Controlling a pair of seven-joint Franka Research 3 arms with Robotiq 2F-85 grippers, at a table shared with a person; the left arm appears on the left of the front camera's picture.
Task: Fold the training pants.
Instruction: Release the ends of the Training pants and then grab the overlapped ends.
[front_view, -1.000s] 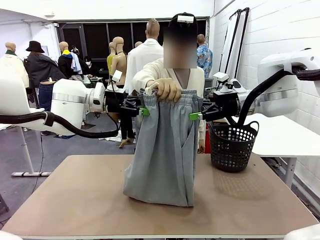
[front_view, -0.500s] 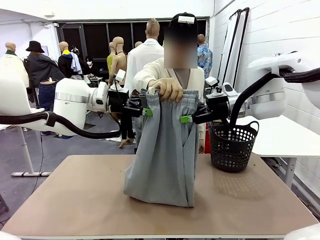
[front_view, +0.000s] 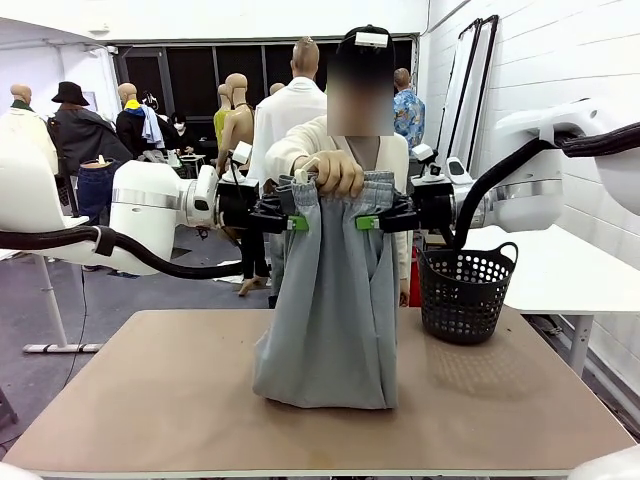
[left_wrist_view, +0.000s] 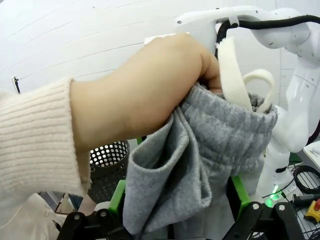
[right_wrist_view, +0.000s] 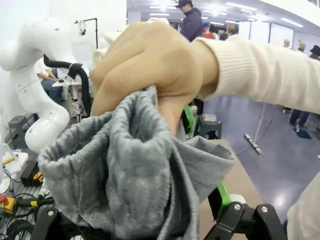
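A person's hand (front_view: 335, 172) holds the light grey training pants (front_view: 330, 300) up by the gathered waistband, and the legs hang down until the hem rests on the table. At the waistband's left edge my left gripper (front_view: 291, 221) stands open. My right gripper (front_view: 366, 222) is open at the waistband's right edge. In the left wrist view, bunched waistband fabric (left_wrist_view: 200, 165) hangs between the spread green-padded fingers (left_wrist_view: 118, 196) of the left gripper (left_wrist_view: 177, 212). The right wrist view has the grey cloth (right_wrist_view: 125, 175) lying between the wide jaws of the right gripper (right_wrist_view: 135, 220), under the person's fist (right_wrist_view: 150, 65).
A black perforated basket (front_view: 466, 290) stands at the table's far right, close to my right arm. The brown tabletop (front_view: 150, 390) is bare to the left and in front of the pants. The person stands right behind the far edge.
Both grippers have closed in on the waistband from the sides. The right one moved left. The pants hang slightly further right, and both jaws stay wide.
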